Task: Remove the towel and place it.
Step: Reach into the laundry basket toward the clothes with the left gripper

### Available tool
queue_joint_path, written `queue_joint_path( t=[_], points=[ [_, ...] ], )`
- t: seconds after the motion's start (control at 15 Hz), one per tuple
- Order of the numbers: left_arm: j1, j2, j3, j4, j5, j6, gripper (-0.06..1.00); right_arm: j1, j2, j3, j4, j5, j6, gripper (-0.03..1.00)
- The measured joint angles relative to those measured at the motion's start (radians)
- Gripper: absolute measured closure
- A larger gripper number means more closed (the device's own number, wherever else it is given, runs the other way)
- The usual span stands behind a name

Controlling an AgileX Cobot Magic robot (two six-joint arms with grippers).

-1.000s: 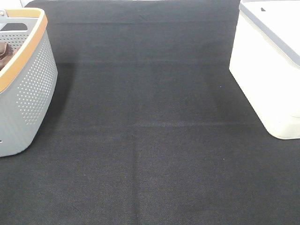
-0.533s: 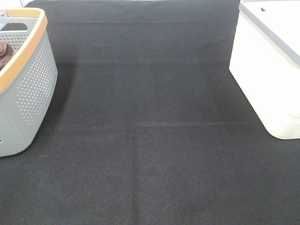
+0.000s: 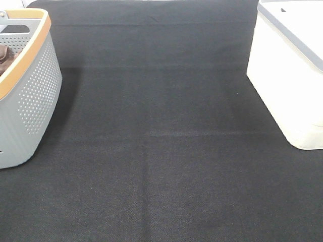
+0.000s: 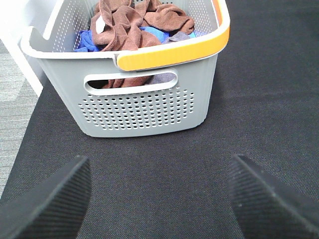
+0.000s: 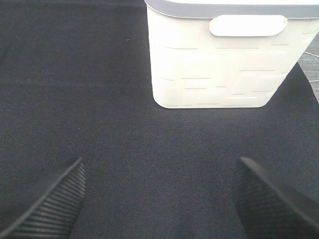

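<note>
My left gripper (image 4: 159, 162) and right gripper (image 5: 160, 162) are both spread apart and empty. The towel (image 4: 168, 19) lies crumpled in the grey basket (image 4: 144, 107). I'd reach over the rim and pinch one raised fold, avoiding the blue cloth (image 4: 84, 42).

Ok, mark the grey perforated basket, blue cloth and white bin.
Grey perforated basket (image 4: 144, 112): left wrist view, front wall.
Blue cloth (image 4: 83, 40): left wrist view, exposed fold.
White bin (image 5: 219, 69): right wrist view, side wall.

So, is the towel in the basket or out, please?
In: the reddish-brown towel lies crumpled inside the grey basket, among blue cloths.
</note>
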Motion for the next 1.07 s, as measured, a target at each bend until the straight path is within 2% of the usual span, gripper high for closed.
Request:
queue_joint_path(
  t=[1.07],
  points=[
    [0.0, 0.0, 0.0, 0.0, 0.0, 0.0, 0.22, 0.0, 0.0, 0.0, 0.0, 0.0, 0.0, 0.2]
  ],
)
